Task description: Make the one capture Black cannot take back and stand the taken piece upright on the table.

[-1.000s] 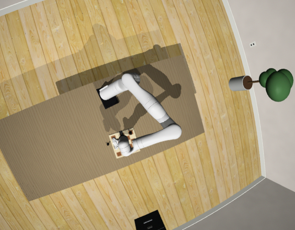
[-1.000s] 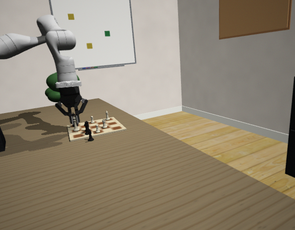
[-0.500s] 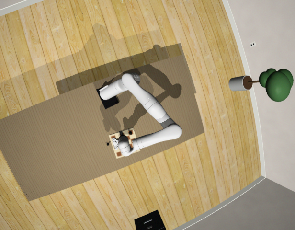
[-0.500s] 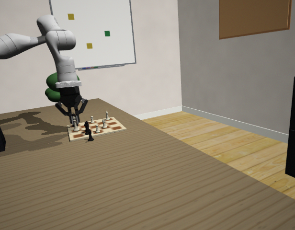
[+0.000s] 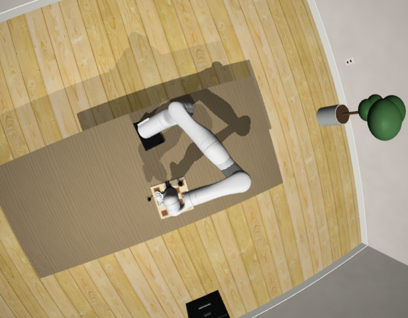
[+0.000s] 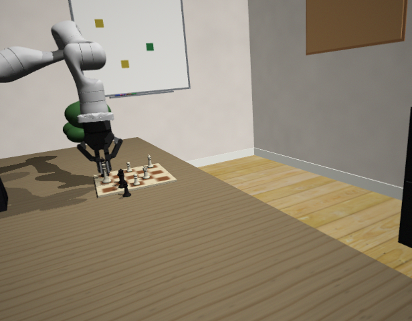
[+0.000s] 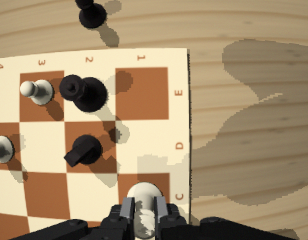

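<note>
My gripper (image 6: 104, 171) (image 7: 144, 211) is low over the board (image 5: 164, 212) (image 6: 162, 178) (image 7: 142, 102), shut on a tall white piece (image 6: 106, 179) (image 7: 145, 191), which looks upright over C1. Whether its whole base is inside the square is hidden. A black piece (image 7: 87, 149) with a blocky head is on D2, and a tall black piece (image 7: 93, 94) is on E2. White pawn (image 6: 136, 180) (image 7: 43, 92) is on E3; a white piece (image 6: 146, 173) (image 7: 4, 149) is on D4. A black piece (image 5: 149, 199) (image 6: 126, 194) (image 7: 92, 16) stands upright on the table beside the E edge.
Two more white pieces stand at the back of the board, a short one (image 6: 128, 167) and a tall one (image 6: 149, 162). A dark piece (image 5: 180, 183) stands near the A1 corner, its type unclear. The arm covers part of the board in the top view.
</note>
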### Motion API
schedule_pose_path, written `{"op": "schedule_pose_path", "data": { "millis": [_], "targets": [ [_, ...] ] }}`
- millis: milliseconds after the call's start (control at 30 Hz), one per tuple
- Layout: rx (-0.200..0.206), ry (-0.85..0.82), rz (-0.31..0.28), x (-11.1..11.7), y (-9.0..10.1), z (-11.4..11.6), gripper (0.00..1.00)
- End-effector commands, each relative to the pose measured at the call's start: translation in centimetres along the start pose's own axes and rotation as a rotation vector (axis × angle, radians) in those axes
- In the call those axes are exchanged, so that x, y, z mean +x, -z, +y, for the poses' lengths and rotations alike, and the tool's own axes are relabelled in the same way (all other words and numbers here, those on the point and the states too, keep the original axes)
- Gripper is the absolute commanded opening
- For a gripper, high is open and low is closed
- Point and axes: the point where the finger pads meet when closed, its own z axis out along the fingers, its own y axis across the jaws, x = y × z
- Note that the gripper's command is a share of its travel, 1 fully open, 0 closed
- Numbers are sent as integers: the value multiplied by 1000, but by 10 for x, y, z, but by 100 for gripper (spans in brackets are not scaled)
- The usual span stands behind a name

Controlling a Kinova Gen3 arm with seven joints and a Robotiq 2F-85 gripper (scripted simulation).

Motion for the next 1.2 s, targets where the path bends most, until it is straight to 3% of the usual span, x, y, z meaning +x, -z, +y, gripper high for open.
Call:
{"op": "schedule_pose_path", "data": {
  "millis": [0, 100, 133, 200, 233, 300, 333, 400, 433, 900, 1167],
  "targets": [
    [2, 0, 1, 0, 1, 0, 8],
    [2, 0, 1, 0, 1, 0, 8],
    [2, 0, 1, 0, 1, 0, 16],
    [2, 0, 1, 0, 1, 0, 16],
    [2, 0, 1, 0, 1, 0, 25],
    [2, 0, 1, 0, 1, 0, 25],
    [2, 0, 1, 0, 1, 0, 33],
    [2, 0, 1, 0, 1, 0, 33],
    [2, 0, 1, 0, 1, 0, 41],
    [2, 0, 1, 0, 2, 0, 41],
    [2, 0, 1, 0, 28, 0, 41]
  ]
}}
